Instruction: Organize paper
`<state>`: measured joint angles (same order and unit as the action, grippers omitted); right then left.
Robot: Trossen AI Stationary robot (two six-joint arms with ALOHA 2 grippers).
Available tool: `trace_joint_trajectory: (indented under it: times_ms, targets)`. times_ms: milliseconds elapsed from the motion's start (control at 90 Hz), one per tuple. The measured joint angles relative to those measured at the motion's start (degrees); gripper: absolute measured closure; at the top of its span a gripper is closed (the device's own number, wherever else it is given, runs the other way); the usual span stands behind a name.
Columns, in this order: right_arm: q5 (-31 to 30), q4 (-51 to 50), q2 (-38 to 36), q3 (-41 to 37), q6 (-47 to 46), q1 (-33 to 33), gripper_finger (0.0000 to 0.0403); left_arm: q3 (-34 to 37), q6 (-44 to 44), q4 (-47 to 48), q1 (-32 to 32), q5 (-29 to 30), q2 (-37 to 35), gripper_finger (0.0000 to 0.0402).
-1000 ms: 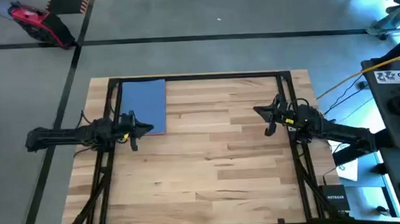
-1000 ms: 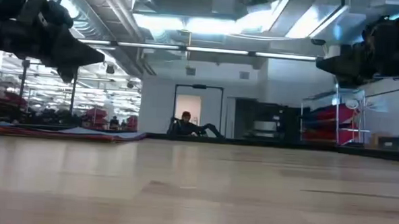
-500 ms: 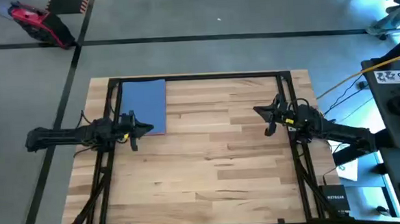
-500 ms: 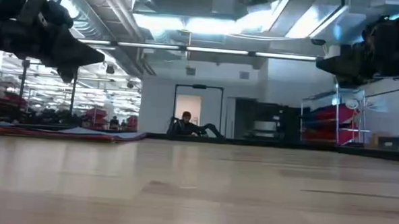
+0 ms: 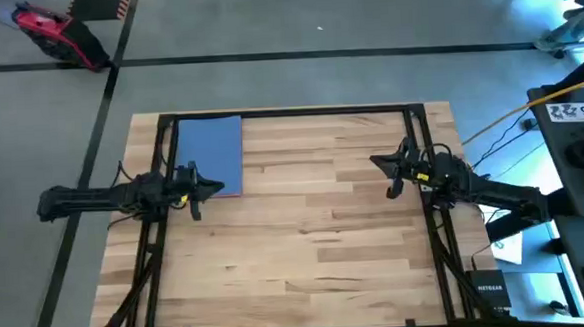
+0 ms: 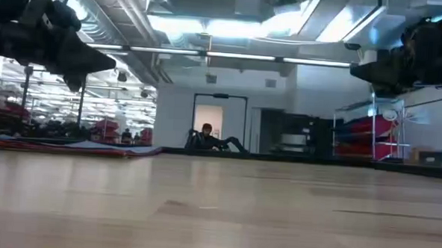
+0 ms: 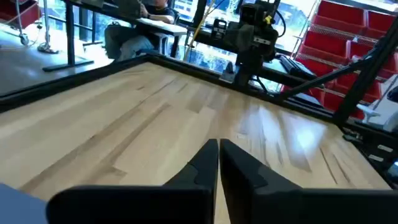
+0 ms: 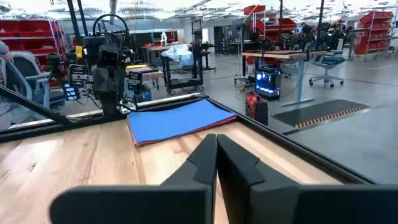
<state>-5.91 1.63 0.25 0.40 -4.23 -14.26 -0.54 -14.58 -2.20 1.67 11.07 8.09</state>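
A stack of paper (image 5: 211,153) with a blue sheet on top lies flat at the table's far left corner; reddish edges of lower sheets show under it (image 8: 180,119). My left gripper (image 5: 216,187) hangs shut above the table, over the stack's near edge, holding nothing. My right gripper (image 5: 377,163) hangs shut above the table's right side, far from the paper. In the low view the stack (image 6: 78,147) shows as a thin layer on the tabletop.
A black frame (image 5: 289,112) runs along the table's far edge and down both sides. The wooden tabletop (image 5: 306,233) between the arms is bare. A desk with gear (image 5: 581,128) stands off the table's right side. A person sits far back in the room (image 6: 205,138).
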Motion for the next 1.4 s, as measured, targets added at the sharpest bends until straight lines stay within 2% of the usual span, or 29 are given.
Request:
trace_joint_trajectory:
  times_ms: [300,422,722,811,989,1167,1278,1400]
  targets:
    - [-0.01,0.0,0.0,0.0,0.01,0.0,0.0403,0.0,-0.04,0.0,-0.02,0.0,-0.01,0.0402]
    - [0.0,0.0,0.0,-0.01,0.0,0.0,0.0403,0.02,-6.11,-0.18,0.06,0.16,-0.03,0.0402]
    - [0.0,0.0,0.0,0.0,0.0,-0.01,0.0403,0.02,-7.02,-0.41,1.85,1.73,-0.06,0.0402]
    - [0.0,0.0,0.0,-0.02,0.0,-0.02,0.0403,0.02,-4.56,-2.24,2.64,3.47,-0.13,0.0402]
    - [0.0,0.0,0.0,0.0,0.02,0.0,0.0403,0.02,-6.28,-6.46,4.94,5.61,0.43,0.0402]
    - [0.01,0.0,0.0,-0.01,0.02,-0.02,0.0403,-0.15,-7.76,-13.06,5.92,0.16,0.94,0.0402]
    - [0.0,0.0,0.0,-0.01,0.01,-0.01,0.0403,-3.69,-6.72,-17.3,5.42,-0.5,2.08,0.0402]
    - [0.02,0.0,0.0,-0.02,0.02,-0.02,0.0403,-11.35,-0.7,-15.57,4.37,-0.61,5.3,0.0402]
